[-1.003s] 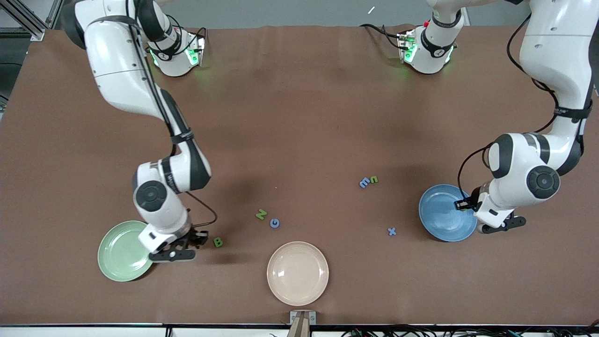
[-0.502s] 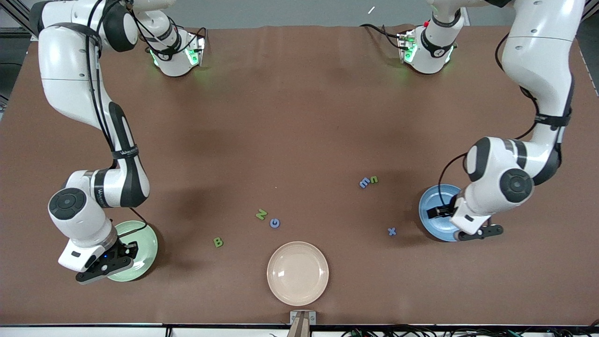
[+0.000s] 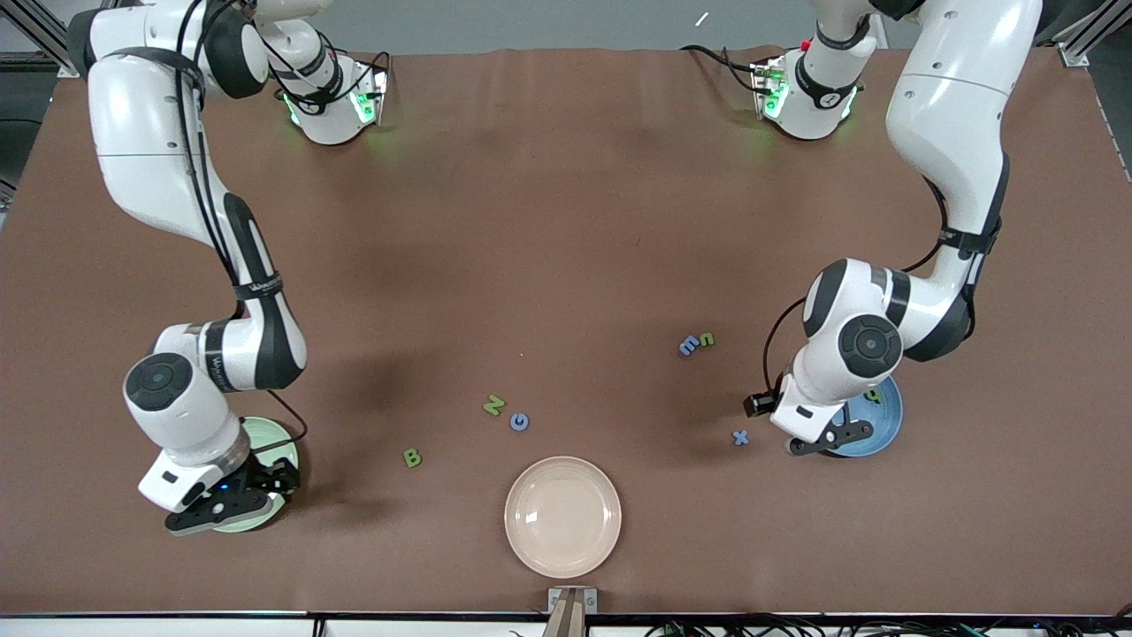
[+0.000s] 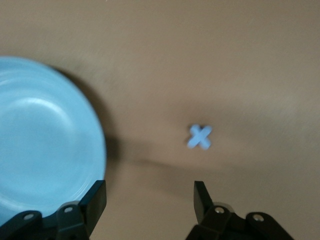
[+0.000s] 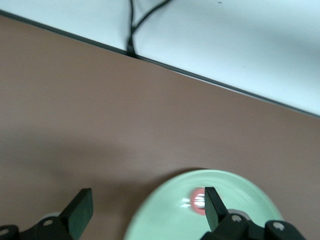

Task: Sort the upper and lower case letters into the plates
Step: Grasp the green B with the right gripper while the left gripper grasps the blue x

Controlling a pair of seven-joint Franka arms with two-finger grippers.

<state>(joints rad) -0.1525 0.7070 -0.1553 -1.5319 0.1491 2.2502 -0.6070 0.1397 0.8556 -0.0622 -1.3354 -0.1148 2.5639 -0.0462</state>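
the right gripper (image 3: 232, 506) hangs over the mint green plate (image 3: 285, 444), fingers spread wide and empty. the left gripper (image 3: 818, 440) hovers at the blue plate (image 3: 887, 416)'s edge, fingers apart, with the blue x (image 3: 741, 437) at the plate's nine o'clock in the front view.

Robotics lab — two arms bolted to brown-covered table (image 3: 566, 221), aluminium framing, loose cables
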